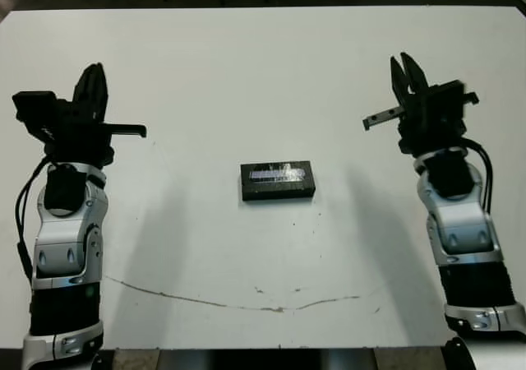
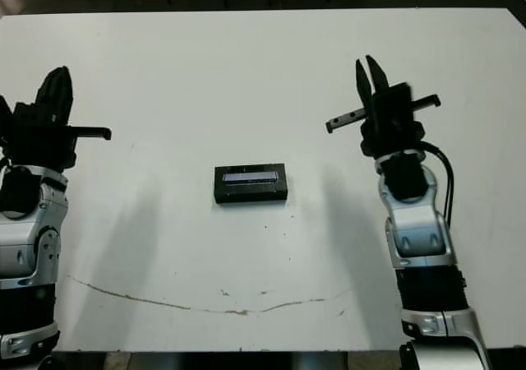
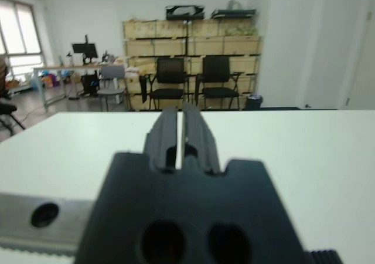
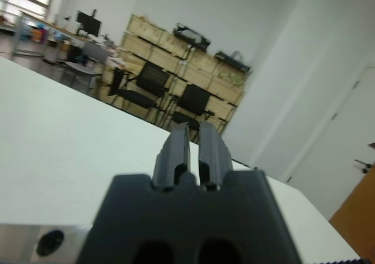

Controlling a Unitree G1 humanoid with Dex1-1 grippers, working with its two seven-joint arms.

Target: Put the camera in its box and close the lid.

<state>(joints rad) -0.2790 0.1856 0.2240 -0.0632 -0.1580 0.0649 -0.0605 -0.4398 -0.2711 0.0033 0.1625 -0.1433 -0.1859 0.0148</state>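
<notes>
White table (image 1: pixel 246 74): bare surface filling most of the head views, with a thin brownish curved mark (image 1: pixel 238 304) along its near part.

Lid (image 1: pixel 278 173): flat black slab with a long pale bluish-grey strip on top. It lies at the middle of the table, long side running left to right, seated squarely on a black rectangular body beneath it.

Box (image 1: pixel 278 191): only its black near wall shows below the lid. The lining is hidden, so the box appears closed.

Camera: not visible in any view. Whether it sits inside the closed box cannot be told.

Left gripper (image 1: pixel 93 82): raised above the left side of the table, well apart from the box, fingers pointing toward the far edge. In the left wrist view the two black fingers (image 3: pixel 193 132) stand nearly pressed together, with only a thin slit between them and nothing held.

Right gripper (image 2: pixel 371 72): raised above the right side of the table, well apart from the box, pointing toward the far edge. In the right wrist view its fingers (image 4: pixel 212 149) stand close together with a narrow gap, holding nothing; in the head views the tips show a small V-shaped split.

Background, wrist views: a room with black chairs (image 3: pixel 193 79), stacked wooden crates (image 3: pixel 190 38) along the wall, and desks with a monitor (image 3: pixel 85 50).
</notes>
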